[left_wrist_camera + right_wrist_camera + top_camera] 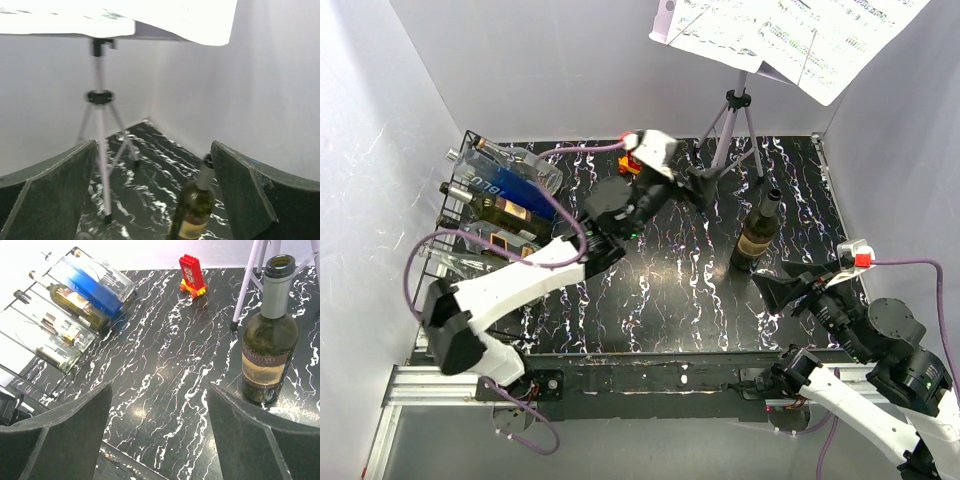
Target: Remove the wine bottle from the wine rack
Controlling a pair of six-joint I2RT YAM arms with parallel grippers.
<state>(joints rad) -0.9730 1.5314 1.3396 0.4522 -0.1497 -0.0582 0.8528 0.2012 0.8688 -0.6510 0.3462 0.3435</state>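
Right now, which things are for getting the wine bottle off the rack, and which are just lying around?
For the job:
- rack
- blue bottle, green bottle and clear bottles lying on it
- upright bottle, standing on the table off the rack

Just lying about:
- music stand with sheets
- red toy

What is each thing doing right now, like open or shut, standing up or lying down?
Left gripper: open, empty.
Right gripper: open, empty.
Wine bottle: standing on the table, no cap, nothing holding it.
Wine rack: loaded.
Blue bottle: lying in the rack.
Dark bottle: lying in the rack.
Music stand: upright, sheet music on top.
Red toy: upright on its wheels.
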